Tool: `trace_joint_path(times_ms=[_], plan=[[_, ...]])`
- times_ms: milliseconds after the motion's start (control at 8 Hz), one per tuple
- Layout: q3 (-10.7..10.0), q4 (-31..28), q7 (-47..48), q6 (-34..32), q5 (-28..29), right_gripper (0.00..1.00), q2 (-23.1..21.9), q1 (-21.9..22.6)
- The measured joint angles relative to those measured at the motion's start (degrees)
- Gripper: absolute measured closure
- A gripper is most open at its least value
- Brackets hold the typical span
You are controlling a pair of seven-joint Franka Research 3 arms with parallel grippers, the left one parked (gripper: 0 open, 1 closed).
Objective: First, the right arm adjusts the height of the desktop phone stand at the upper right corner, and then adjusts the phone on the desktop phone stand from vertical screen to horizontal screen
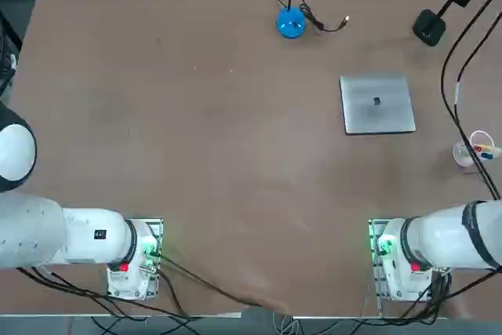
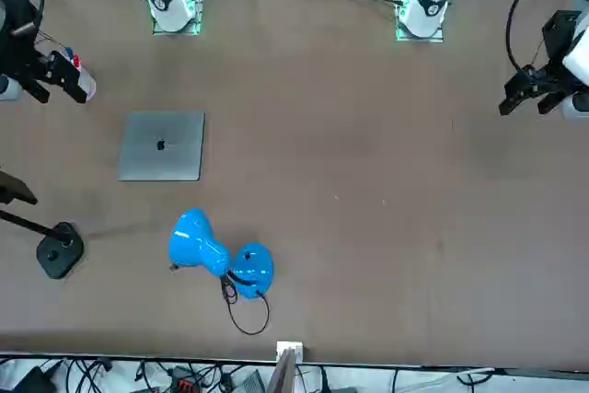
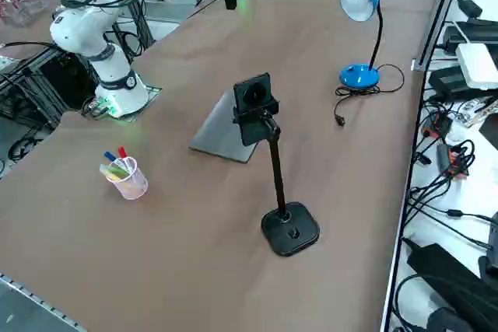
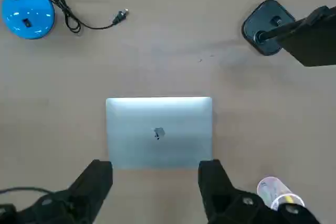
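- My right gripper [image 4: 156,182] hangs above the bench [image 1: 196,139] with fingers spread wide and nothing between them.
- Right under it I see the closed grey laptop [image 4: 159,132], lying flat.
- A clear cup of pens [image 3: 124,172] stands near the laptop, on the arm's side.
- The stand [image 3: 288,227] sits in the far right corner, its pole upright, well apart from the gripper.
- The phone [image 3: 254,108] is clamped at the pole's top.
- The blue lamp [image 3: 362,75] stands further along the far edge, its cable loose.

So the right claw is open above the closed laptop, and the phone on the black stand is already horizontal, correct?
Not quite: the phone on the black stand is vertical, as the right side view shows. The right claw is open above the closed laptop.
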Motion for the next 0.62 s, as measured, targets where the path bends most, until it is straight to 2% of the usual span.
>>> trace_joint_path(times_ms=[625], plan=[[0.0, 0.0, 0.0, 0.0, 0.0, 0.0, 0.1, 0.1]])
